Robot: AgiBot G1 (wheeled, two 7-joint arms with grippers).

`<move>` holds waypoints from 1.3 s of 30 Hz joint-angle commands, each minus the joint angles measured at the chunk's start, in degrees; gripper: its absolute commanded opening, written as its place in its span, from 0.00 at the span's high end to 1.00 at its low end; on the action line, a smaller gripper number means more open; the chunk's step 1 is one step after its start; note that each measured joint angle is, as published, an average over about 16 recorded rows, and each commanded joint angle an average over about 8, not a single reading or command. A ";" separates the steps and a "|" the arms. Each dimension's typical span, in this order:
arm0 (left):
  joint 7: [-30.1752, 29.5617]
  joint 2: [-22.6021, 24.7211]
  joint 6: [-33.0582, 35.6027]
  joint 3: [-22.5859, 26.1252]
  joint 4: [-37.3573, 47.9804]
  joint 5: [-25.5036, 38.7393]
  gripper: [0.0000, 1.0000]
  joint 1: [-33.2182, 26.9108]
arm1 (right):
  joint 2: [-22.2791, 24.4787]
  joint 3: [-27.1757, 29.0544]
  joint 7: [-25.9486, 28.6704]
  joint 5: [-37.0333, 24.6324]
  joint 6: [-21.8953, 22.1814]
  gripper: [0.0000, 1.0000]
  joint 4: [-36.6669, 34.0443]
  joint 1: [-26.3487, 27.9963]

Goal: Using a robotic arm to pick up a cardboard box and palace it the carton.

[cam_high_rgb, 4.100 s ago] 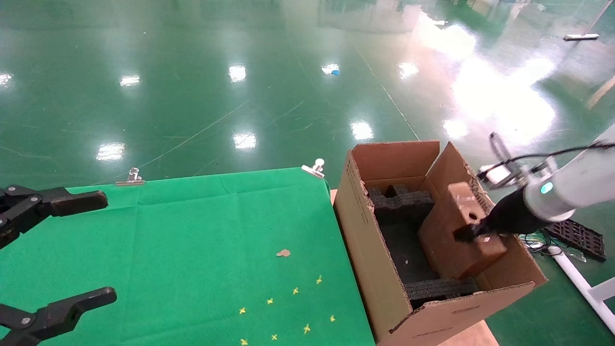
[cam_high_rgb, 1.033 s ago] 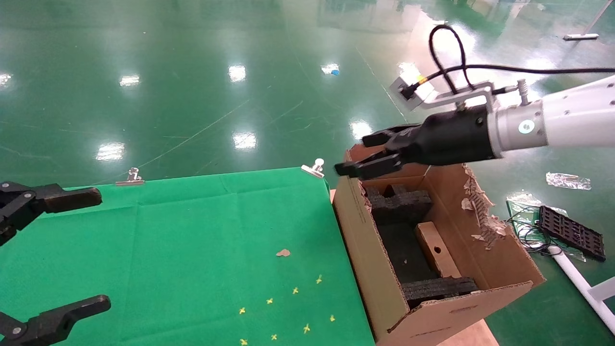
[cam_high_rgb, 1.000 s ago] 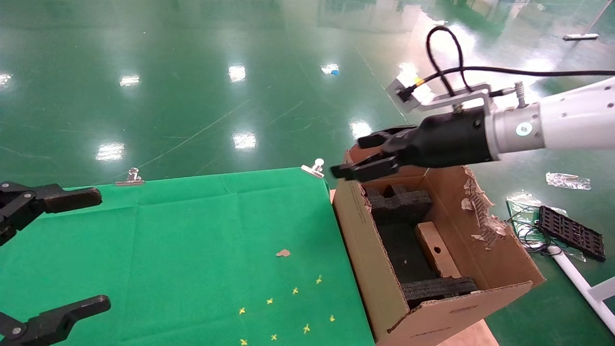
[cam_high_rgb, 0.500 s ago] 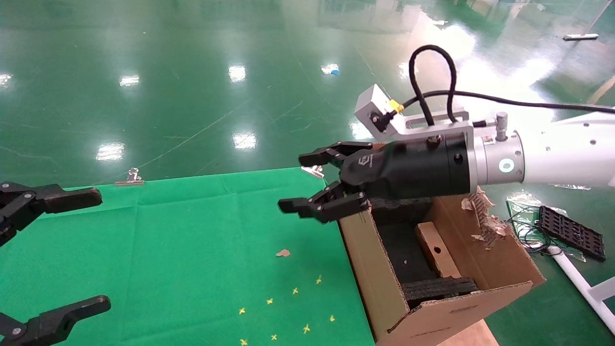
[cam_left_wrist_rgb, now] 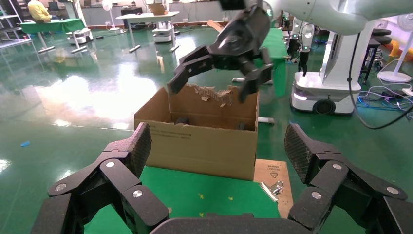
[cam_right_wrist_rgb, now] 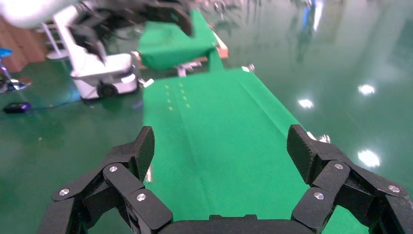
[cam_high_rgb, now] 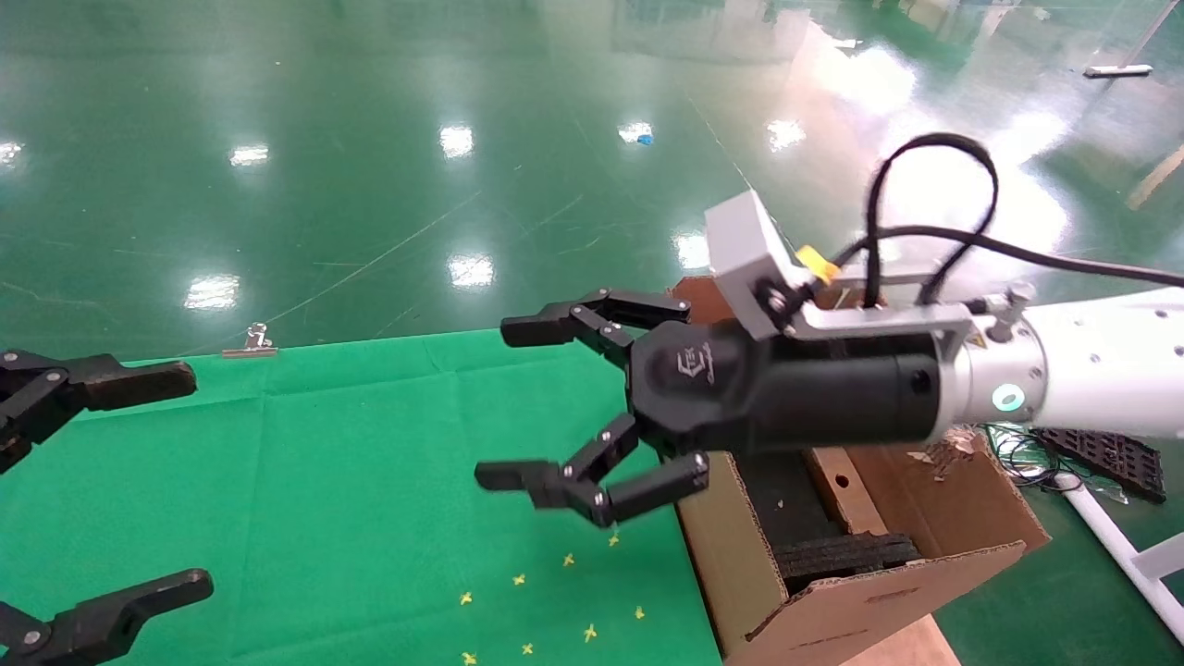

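Note:
The slim cardboard box (cam_high_rgb: 856, 504), brown with a small round hole, leans inside the large carton (cam_high_rgb: 832, 610) against its black foam (cam_high_rgb: 842, 555). Nothing holds it. The white-tubed right arm reaches leftward across the carton's top. Its right gripper (cam_high_rgb: 504, 402) hangs open and empty above the right part of the green table cloth (cam_high_rgb: 351, 462). In the right wrist view the right gripper (cam_right_wrist_rgb: 220, 146) has only green cloth between its fingers. My left gripper (cam_high_rgb: 190, 481) stays open at the table's left edge, and in the left wrist view the left gripper (cam_left_wrist_rgb: 218, 146) faces the carton (cam_left_wrist_rgb: 204, 146).
A metal clip (cam_high_rgb: 250, 342) pins the cloth's far edge, and another clip (cam_left_wrist_rgb: 272, 187) sits near the carton. Small yellow marks (cam_high_rgb: 555, 592) dot the cloth. A black grid tray with cables (cam_high_rgb: 1110, 453) and a white pipe (cam_high_rgb: 1110, 541) lie on the floor to the right.
The right gripper let go of the cardboard box inside the carton, rose out open, then swung left and came out over the table. The box now leans in the carton. The left arm stayed put.

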 commanded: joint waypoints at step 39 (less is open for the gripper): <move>0.01 -0.02 -0.03 0.02 0.02 -0.03 0.00 0.00 | -0.54 9.61 -5.06 3.88 -2.89 0.00 4.25 -8.45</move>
